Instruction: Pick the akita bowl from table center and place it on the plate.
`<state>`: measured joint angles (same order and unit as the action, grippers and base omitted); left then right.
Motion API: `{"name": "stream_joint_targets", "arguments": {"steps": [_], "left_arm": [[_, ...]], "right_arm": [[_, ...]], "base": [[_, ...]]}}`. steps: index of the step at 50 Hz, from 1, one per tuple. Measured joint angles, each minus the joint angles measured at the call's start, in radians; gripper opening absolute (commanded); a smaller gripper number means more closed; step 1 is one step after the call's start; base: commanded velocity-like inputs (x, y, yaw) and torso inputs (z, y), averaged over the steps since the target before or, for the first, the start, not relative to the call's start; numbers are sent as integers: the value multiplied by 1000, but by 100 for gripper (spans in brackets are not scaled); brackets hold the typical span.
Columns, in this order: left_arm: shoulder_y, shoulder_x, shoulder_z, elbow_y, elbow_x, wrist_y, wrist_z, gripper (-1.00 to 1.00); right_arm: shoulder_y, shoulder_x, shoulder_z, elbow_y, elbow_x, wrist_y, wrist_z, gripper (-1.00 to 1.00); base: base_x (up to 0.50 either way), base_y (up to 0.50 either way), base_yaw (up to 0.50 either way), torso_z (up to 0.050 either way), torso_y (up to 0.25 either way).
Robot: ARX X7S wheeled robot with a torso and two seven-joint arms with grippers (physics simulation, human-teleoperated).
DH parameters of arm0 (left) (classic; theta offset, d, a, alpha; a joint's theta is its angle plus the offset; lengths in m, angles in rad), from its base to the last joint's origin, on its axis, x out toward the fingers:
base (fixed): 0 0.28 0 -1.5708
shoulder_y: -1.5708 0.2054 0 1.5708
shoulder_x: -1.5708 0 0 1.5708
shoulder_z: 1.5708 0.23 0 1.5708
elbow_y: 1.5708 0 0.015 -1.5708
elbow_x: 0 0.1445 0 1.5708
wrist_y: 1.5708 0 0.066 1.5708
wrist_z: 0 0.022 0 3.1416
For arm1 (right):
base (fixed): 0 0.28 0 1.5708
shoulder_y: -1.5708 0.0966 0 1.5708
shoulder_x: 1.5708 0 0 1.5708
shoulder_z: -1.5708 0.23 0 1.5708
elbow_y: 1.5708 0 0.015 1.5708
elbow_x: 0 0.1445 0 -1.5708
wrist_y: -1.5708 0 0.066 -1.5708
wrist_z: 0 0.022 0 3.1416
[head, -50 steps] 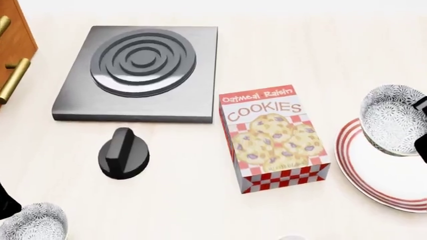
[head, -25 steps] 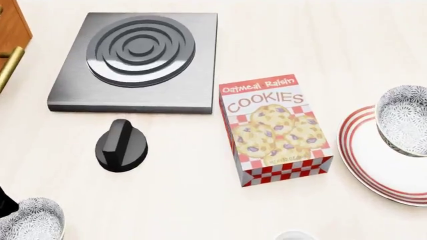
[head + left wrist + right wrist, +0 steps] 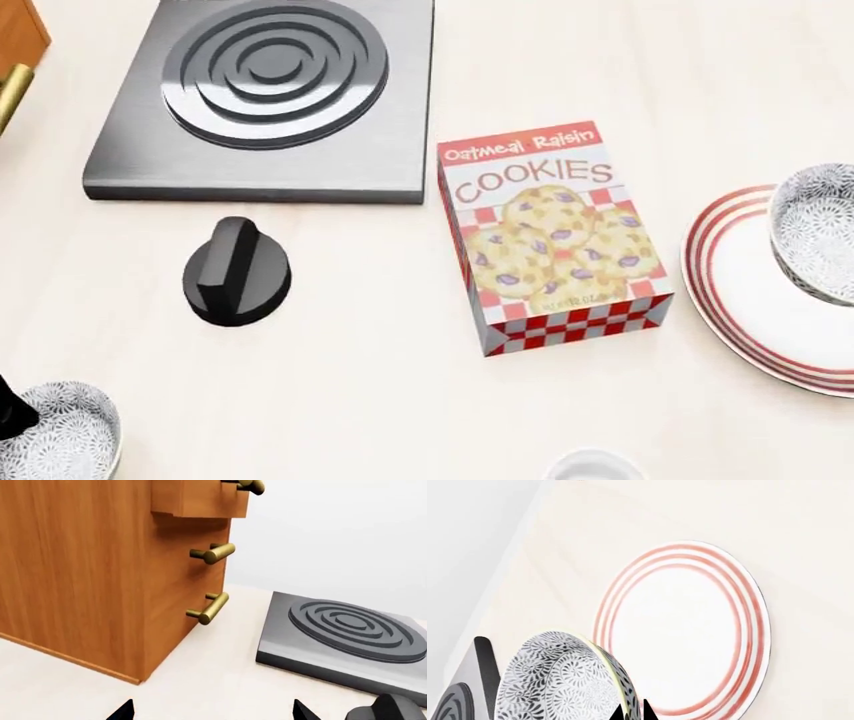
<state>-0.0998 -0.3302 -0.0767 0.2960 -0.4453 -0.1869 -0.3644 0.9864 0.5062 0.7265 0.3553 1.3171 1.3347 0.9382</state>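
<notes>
Pale cream surface (image 3: 360, 400) fills the head view, with a grey wall behind it in the wrist views. Upper left of the head frame: a grey burner plate (image 3: 267, 95) with raised rings. Below it a black knob (image 3: 238, 272) lies alone. At frame centre stands a cookie box (image 3: 554, 240), red checks along its lower edge. At the right edge the plate (image 3: 741, 300) shows its red rings, partly cut off, and the akita bowl (image 3: 817, 245) overlaps the plate's upper right part; from here I cannot tell whether it touches the plate or hangs above it. The second speckled bowl (image 3: 56, 445) sits in the lower left corner, a dark arm piece just beside it. A small white cup (image 3: 594, 468) peeks in at the bottom edge.

The right wrist view shows what the head view lacks: the whole plate (image 3: 684, 630), bare inside, and the akita bowl (image 3: 564, 677) close to the camera, tilted on its side, speckled outside facing out. The right gripper (image 3: 632, 712) shows only as dark fingertips closed on the bowl's rim.

The left wrist view shows a wooden cabinet (image 3: 87, 570) with brass handles (image 3: 212, 607), and the burner plate (image 3: 347, 640) beside it. The left gripper (image 3: 210, 711) shows two dark tips far apart, jaws wide, nothing between them.
</notes>
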Motion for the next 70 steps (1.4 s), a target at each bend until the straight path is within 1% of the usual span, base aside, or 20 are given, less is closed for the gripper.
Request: {"name": "stream_joint_targets", "arguments": {"steps": [19,53,62,70], "left_arm": [[2,-4,-12,5,-25,-8,-9,100],[24,-15,-32,22,-58,-7,-21,100],[25,-19,-35,26,-64,-8,-23,100],[29,-25,-40,35,-70,-9,-26,100]], "right_arm": [[15,30,-97,156,-119,-126,-180,-100],[75,57,-252,440,-301,-336,-437,-100],[107,61,-281,510,-337,-382,-479,-100],[158,66,-318,616,-381,-441,-545,-100]], "base": [[0,0,0,0,0],[0,0,0,0,0],[0,0,0,0,0],[0,0,0,0,0]]}}
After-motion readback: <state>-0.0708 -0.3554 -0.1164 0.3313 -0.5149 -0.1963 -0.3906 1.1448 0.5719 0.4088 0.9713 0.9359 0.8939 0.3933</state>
